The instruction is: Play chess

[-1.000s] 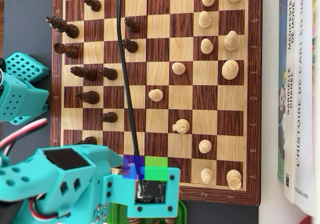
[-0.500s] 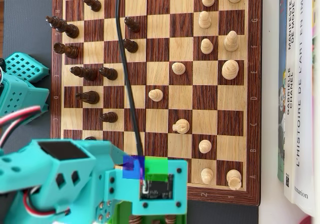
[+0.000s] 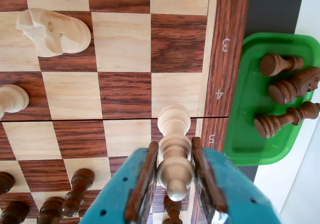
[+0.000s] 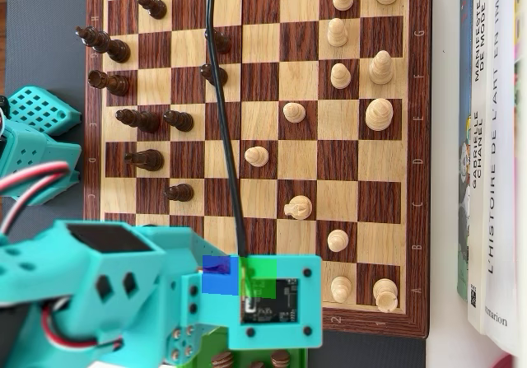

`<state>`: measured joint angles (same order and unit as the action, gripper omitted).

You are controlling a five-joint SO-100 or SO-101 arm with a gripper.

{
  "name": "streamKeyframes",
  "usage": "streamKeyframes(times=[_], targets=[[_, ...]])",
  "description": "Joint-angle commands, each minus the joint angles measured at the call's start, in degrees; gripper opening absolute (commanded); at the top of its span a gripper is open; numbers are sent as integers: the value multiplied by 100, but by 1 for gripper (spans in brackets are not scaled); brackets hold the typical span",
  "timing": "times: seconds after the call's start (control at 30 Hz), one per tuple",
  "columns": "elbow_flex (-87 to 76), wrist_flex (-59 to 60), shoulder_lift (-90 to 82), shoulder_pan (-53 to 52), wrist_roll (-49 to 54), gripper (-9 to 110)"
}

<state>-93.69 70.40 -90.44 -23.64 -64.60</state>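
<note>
In the wrist view my gripper (image 3: 174, 144) is shut on a light-wood chess piece (image 3: 174, 129) with a round head and ringed collar. Both wood-lined fingers (image 3: 145, 179) press its sides. The piece is at the edge of the chessboard (image 3: 125, 58), by the file mark 5. A light knight (image 3: 52, 31) and a light pawn (image 3: 12, 98) stand further in. Dark pieces (image 3: 75, 194) cluster at lower left. In the overhead view the teal wrist block (image 4: 272, 302) covers the gripper at the near edge of the board (image 4: 263, 137).
A green tray (image 3: 240, 134) beside the board holds three dark pieces (image 3: 280, 63); it shows under the arm in the overhead view (image 4: 210, 343). Books (image 4: 494, 137) lie right of the board. A black cable (image 4: 226, 137) crosses the board. The teal arm base (image 4: 33, 146) is at left.
The wrist block has slid right along the board's near edge and a little away from the tray. The cable has swung with it. The pieces on the board have not moved.
</note>
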Motion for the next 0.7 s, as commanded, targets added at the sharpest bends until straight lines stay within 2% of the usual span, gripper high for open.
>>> streamKeyframes(times=[0.0,0.67], targets=[[457,-62,158,0,-26,10],[835,-62,853,-44,18,10]])
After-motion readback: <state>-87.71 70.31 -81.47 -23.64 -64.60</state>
